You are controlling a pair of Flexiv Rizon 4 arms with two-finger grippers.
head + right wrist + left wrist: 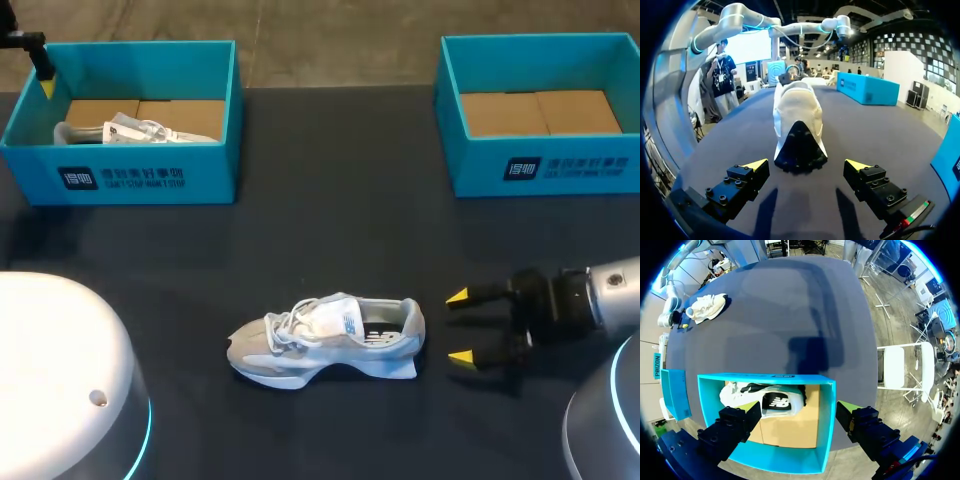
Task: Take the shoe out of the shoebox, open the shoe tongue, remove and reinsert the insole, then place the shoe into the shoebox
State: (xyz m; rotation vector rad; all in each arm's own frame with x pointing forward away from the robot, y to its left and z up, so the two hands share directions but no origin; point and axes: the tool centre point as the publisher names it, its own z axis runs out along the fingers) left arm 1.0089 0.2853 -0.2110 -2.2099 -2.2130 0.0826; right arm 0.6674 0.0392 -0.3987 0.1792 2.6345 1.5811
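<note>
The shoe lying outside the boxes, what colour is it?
A white and pale grey sneaker, dark inside; best in the head view.

My right gripper (459,327) has black, blocky fingers (735,187) dotted with screws and capped with bright yellow wedge tips, ahead of a silver wrist cuff (615,290). My left gripper (797,407) matches, on blue mounts (912,450). Both arm bases (60,370) near me are white domes ringed in glowing cyan.

The dark table (330,200) is carrying a pale shoe (325,338) standing at lower centre, a teal shoebox (130,175) sitting at upper left, and a second shoebox (540,165) at upper right.
</note>
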